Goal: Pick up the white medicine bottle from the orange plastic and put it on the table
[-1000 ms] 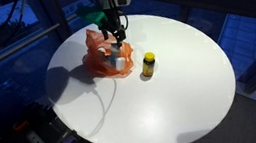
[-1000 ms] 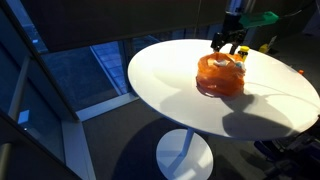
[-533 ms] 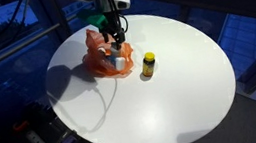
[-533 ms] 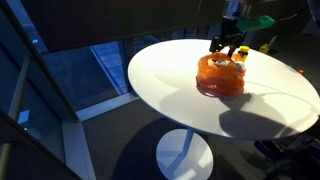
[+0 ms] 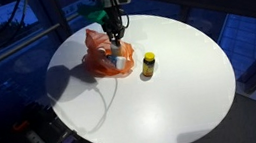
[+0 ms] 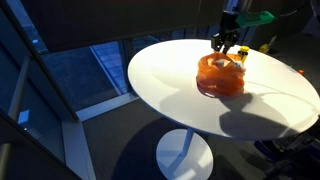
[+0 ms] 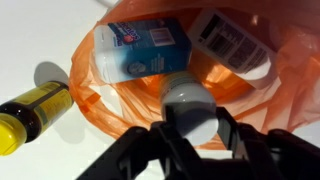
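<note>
Gripper: the gripper (image 7: 190,135) hangs right over the orange bag (image 7: 270,110), fingers closed on a white-capped bottle (image 7: 190,100); it is pinched between them, as far as the wrist view shows.
Bottle: it stands roughly upright inside the bag, cap toward the camera, just below a white and blue box (image 7: 140,50) and beside a labelled white pack (image 7: 228,40).
Bag: crumpled orange plastic on the white surface (image 5: 172,96); in both exterior views it sits under the gripper (image 5: 115,41) (image 6: 226,44).
Other item: a yellow bottle (image 5: 148,65) stands on the surface near the bag, apart from it.
Handling: the bottle looks like light, rigid, smooth plastic, likely a bit slippery; the bag is soft and could snag or lift along with it.
Hold: best taken across the body just under the cap, clear of the box and the bag's rim.
</note>
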### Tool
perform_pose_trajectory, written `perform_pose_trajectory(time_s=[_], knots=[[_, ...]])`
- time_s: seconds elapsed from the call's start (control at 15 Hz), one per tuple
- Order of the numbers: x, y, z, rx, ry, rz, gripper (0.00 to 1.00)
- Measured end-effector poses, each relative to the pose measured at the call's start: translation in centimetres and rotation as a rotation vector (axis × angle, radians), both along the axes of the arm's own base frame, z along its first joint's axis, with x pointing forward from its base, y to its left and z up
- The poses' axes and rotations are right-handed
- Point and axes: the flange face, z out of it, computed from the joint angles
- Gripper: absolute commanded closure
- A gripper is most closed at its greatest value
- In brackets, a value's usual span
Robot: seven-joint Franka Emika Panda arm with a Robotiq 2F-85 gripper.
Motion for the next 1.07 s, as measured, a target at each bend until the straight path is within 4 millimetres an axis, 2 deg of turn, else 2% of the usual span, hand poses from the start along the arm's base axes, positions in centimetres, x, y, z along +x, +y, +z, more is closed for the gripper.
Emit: perform_pose_trajectory(time_s=[0.27, 0.67, 0.87, 1.07], knots=[[0.1, 0.1, 1.8, 0.002, -0.028, 0.002, 0.81], [-0.4, -0.4, 6.4, 0.006, -0.095, -0.006, 0.81], [-0.6, -1.8, 8.4, 0.005, -0.125, -0.030, 0.81], [-1.1, -4.0, 9.4, 0.001, -0.139, -0.066, 0.81]])
